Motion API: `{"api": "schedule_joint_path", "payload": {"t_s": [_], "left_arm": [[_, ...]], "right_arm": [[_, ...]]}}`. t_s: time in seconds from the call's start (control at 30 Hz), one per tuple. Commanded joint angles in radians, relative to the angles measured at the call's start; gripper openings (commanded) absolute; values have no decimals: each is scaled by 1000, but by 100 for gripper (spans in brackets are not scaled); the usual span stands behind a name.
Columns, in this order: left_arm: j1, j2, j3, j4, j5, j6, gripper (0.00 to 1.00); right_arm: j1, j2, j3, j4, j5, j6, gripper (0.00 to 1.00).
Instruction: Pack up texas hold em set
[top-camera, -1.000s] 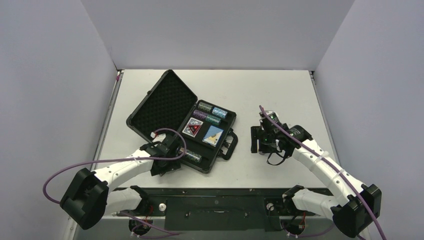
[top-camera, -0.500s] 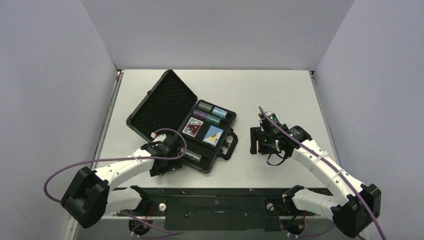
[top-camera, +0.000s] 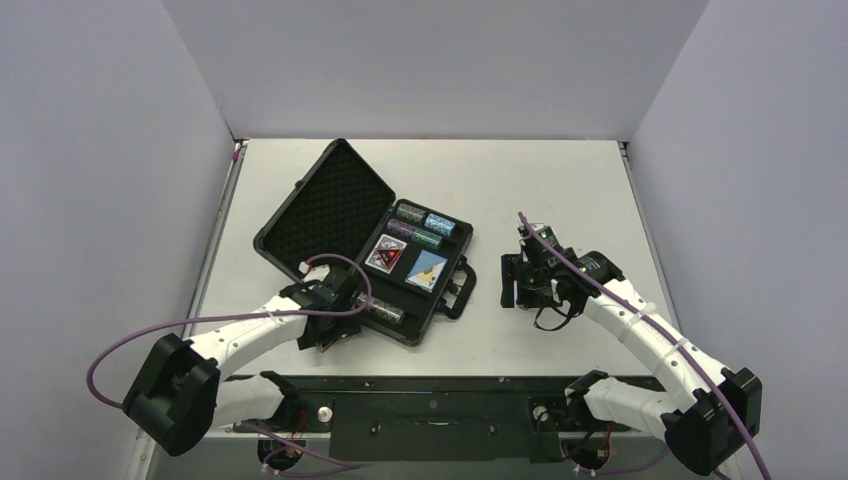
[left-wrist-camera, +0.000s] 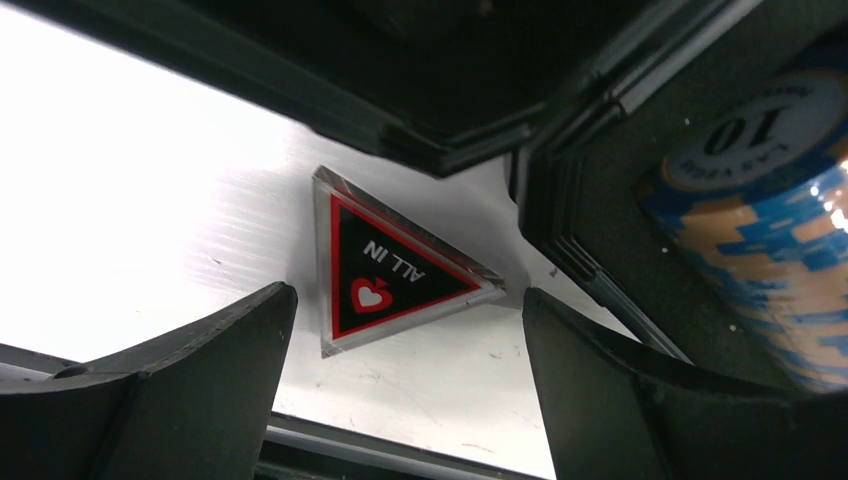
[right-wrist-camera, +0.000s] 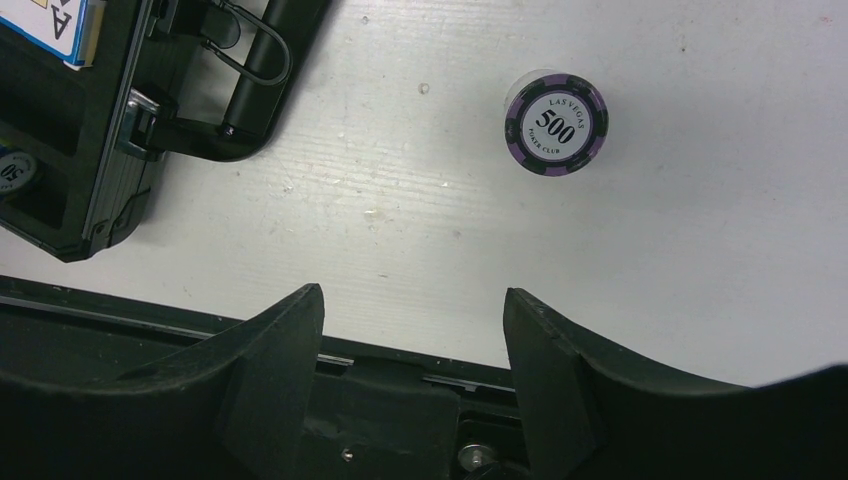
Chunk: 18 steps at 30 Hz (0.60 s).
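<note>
The black briefcase (top-camera: 340, 215) lies open on the table, its foam lid propped up at the left. In its tray are several glittery chip rolls (top-camera: 425, 225) and two card decks (top-camera: 427, 270). Another chip roll (top-camera: 385, 313) lies at the near corner, blue in the left wrist view (left-wrist-camera: 775, 230). My left gripper (top-camera: 333, 328) hovers open by that corner. The red-black "ALL IN" triangle (left-wrist-camera: 395, 270) lies flat on the table just beyond its fingertips (left-wrist-camera: 250, 330). My right gripper (top-camera: 520, 285) is open and empty, and a purple 500 chip roll (right-wrist-camera: 556, 123) stands ahead of it.
The case handle (right-wrist-camera: 255, 60) and latches face the right gripper. The table's dark near rail (right-wrist-camera: 400, 385) runs just under both grippers. White walls close in the left, back and right sides.
The left gripper has stayed almost still beside the chip roll at the case's near corner. The right arm has not moved.
</note>
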Motion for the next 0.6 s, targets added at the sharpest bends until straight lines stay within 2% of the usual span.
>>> {"api": "schedule_joint_path", "payload": {"t_s": [0.0,0.3,0.57], "left_arm": [[20,-55,-9,79,-98,10,81],[20,-90,-50,89,-79,-10,75],[18,-71,-49,74,-33,-19,74]], "right_arm": [[-8,-16,7,16,-1,-4,62],[-10,-5,10,16,-6,-9,61],[-11,-1,4,22,-10,-9,61]]}}
